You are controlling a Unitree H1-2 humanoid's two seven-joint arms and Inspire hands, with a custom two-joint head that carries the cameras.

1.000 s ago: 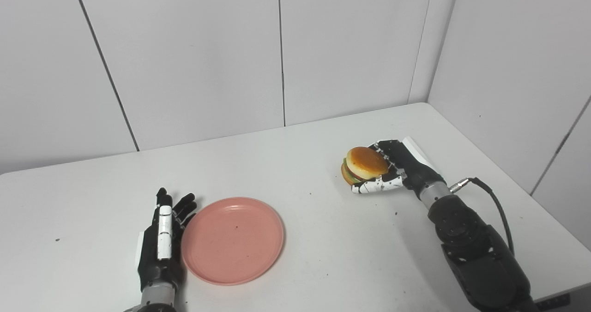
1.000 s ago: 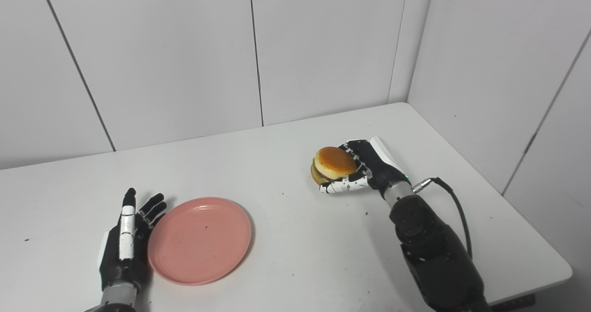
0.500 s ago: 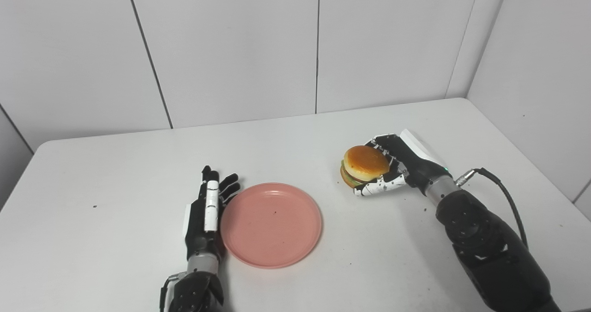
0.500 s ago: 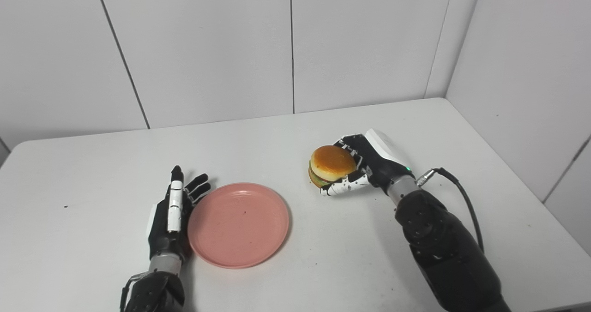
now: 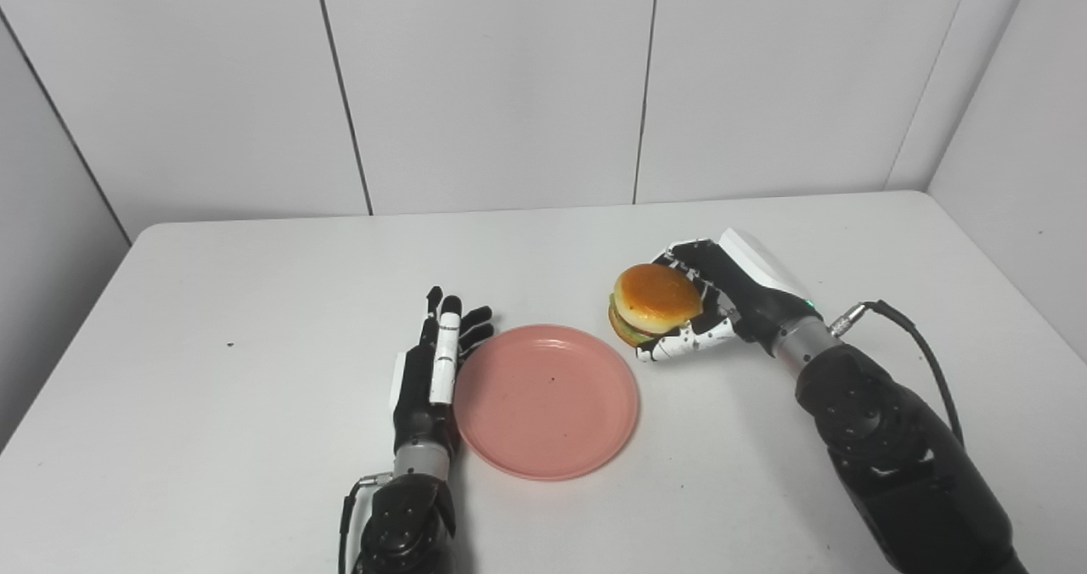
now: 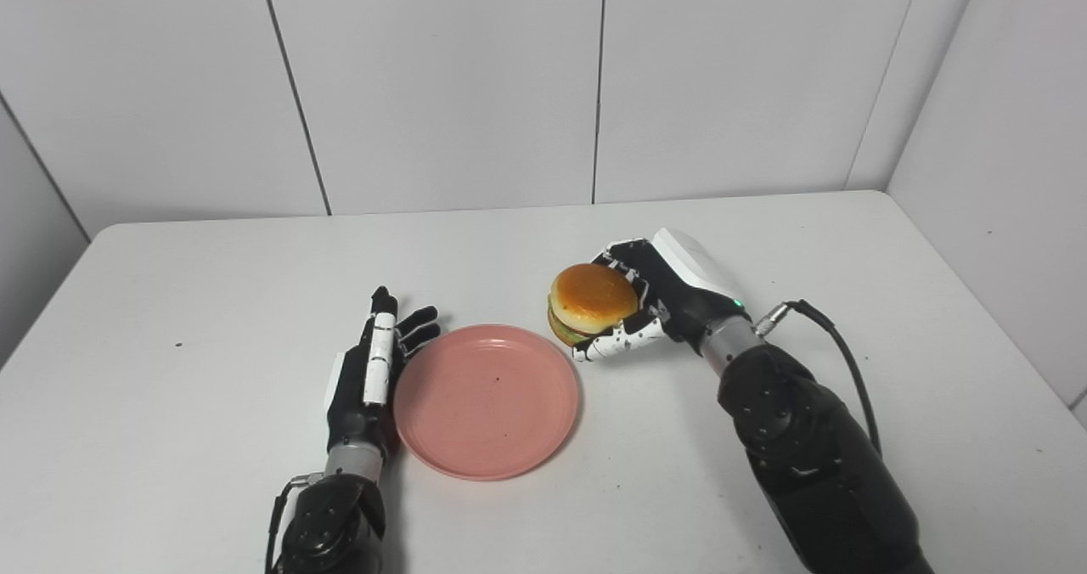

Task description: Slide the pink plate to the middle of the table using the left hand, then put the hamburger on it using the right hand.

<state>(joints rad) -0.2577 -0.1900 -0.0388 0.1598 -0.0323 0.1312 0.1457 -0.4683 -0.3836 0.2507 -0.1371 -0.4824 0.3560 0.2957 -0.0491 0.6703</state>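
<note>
A round pink plate [image 5: 545, 400] lies flat near the middle of the white table [image 5: 255, 302]. My left hand [image 5: 431, 370] stands on edge against the plate's left rim, fingers straight and apart, holding nothing. A hamburger [image 5: 655, 303] with a golden bun is held just above the table, right of the plate's far right edge. My right hand [image 5: 722, 302] is shut on it, fingers wrapped around its side. The same scene shows in the right eye view: plate [image 6: 486, 399], hamburger [image 6: 591, 301].
White wall panels stand close behind the table and along its right side. A black cable [image 5: 909, 345] loops from my right wrist. Small dark specks dot the table top. The table's left part is bare.
The camera has swung left, shifting the whole picture right. The plate and the left hand have kept their contact. The right hand with the hamburger has come closer to the plate's right edge.
</note>
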